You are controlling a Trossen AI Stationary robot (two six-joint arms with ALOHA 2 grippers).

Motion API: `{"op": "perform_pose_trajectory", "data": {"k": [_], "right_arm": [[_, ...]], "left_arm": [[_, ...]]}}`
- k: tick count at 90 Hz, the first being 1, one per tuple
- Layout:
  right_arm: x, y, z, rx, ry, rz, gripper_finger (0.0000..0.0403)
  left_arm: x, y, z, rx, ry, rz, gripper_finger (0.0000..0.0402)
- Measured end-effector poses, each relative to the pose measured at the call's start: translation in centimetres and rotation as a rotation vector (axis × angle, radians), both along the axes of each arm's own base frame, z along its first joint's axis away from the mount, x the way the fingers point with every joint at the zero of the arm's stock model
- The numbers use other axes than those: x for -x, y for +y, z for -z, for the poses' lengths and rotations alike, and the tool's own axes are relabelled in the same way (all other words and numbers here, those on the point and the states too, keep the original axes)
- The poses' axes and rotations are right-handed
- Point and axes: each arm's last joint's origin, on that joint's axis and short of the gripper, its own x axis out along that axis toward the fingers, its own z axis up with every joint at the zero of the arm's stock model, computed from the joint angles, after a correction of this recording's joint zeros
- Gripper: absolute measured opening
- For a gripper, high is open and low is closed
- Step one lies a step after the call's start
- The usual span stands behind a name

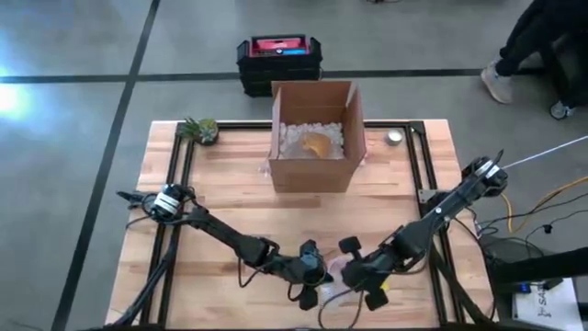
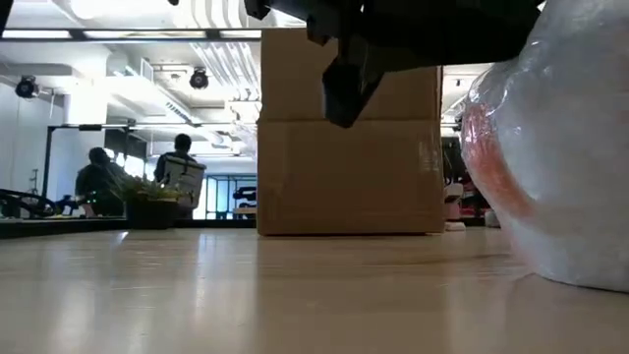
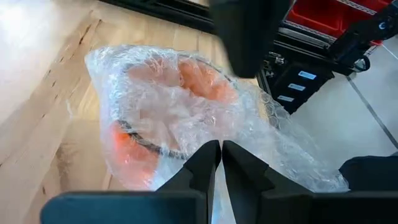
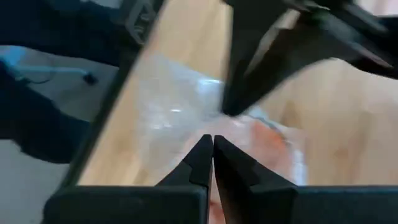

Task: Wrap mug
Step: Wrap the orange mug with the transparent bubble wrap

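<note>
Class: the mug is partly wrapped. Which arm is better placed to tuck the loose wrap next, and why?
Probably the left. Its end effector sits shut right at the wrap over the orange mug. The right end effector is equally near, so it is close.

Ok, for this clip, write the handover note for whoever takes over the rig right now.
Left gripper: jaws shut, pinching the bubble wrap at the table's near edge.
Right gripper: jaws shut, at the same bundle from the other side.
Orange mug: inside the wrap, lying on the table.
Cardboard box: open, toward the far edge, packing fill inside.
Done: mug mostly covered.
Left: close the loose wrap.
</note>
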Motion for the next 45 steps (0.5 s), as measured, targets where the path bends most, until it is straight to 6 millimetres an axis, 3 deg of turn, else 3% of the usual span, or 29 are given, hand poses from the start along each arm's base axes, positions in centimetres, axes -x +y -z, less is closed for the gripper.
{"op": "perform_pose_trajectory", "data": {"k": [22,45], "right_arm": [[-1.2,-0.9,4.5,0.187,0.136,0.087,0.0000],[-2.0,-0.4,7.1,0.183,0.197,0.048,0.0000]], "left_arm": [[0.0,0.0,0.0,0.008,-0.001,0.000,0.0020],[0.0,0.0,-0.1,0.011,-0.004,0.003,0.0020]]}}
